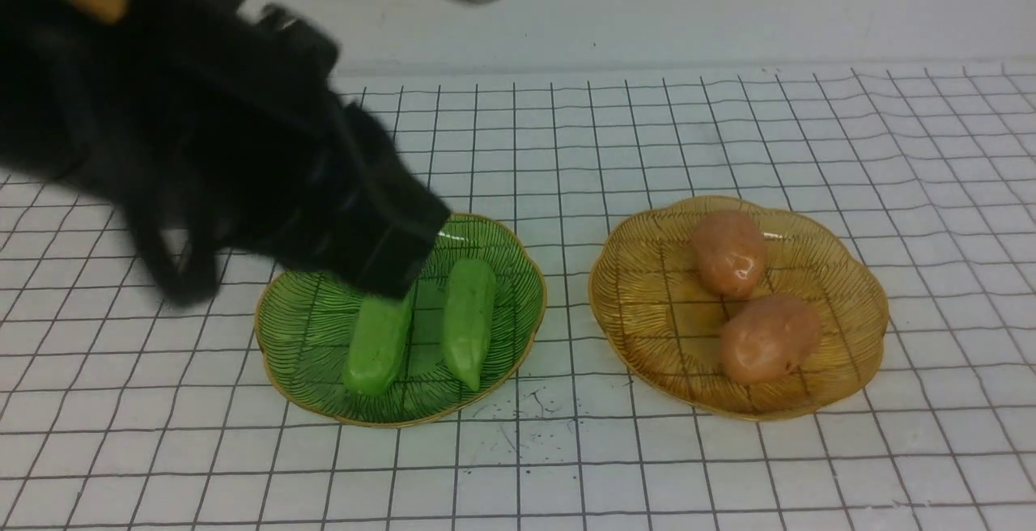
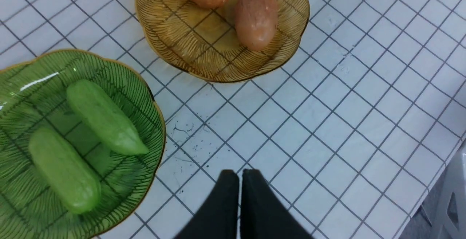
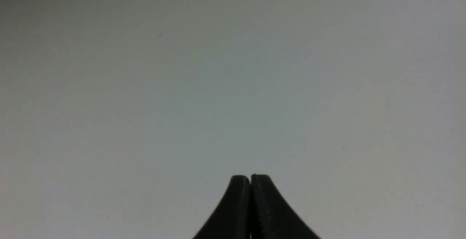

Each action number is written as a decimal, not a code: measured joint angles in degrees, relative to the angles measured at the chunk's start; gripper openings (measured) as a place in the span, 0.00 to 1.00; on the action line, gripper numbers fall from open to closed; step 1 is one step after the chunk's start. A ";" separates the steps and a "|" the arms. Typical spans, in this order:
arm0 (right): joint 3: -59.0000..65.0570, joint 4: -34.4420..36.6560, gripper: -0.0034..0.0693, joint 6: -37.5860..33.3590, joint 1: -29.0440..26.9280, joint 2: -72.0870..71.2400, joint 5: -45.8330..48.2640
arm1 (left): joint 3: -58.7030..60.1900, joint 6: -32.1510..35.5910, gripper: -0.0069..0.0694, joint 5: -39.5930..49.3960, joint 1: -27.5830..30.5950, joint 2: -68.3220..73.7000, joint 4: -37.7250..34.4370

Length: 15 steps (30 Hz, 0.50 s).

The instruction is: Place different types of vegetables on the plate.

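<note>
I've got the left gripper (image 2: 240, 173) with its black fingers pressed together, nothing between them, above the white gridded tabletop (image 1: 728, 466) just beside the green plate (image 1: 299, 369). In the front view that arm is a black blur covering the far end of one piece. The plate is ribbed, translucent, with a scalloped, gold-edged rim. On it, side by side, lie the smooth blunt cucumber (image 1: 376, 345) and the pointed cucumber (image 1: 468, 320). The amber plate (image 1: 647, 312), ribbed the same way, carries two glossy oval potatoes: the far potato (image 1: 728, 252) and the near potato (image 1: 769, 338), right beside each other. Right gripper (image 3: 250, 177): fingers pinched together, empty, facing plain grey.
</note>
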 joint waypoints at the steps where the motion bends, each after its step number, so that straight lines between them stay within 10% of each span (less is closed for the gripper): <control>1: 0.07 0.00 0.03 0.00 0.00 0.00 0.00 | 3.55 0.00 0.08 -2.07 0.00 -3.41 0.00; 15: 0.07 -0.17 0.03 -0.06 0.00 0.00 0.72 | 33.19 -2.47 0.08 -20.13 0.00 -45.52 -0.26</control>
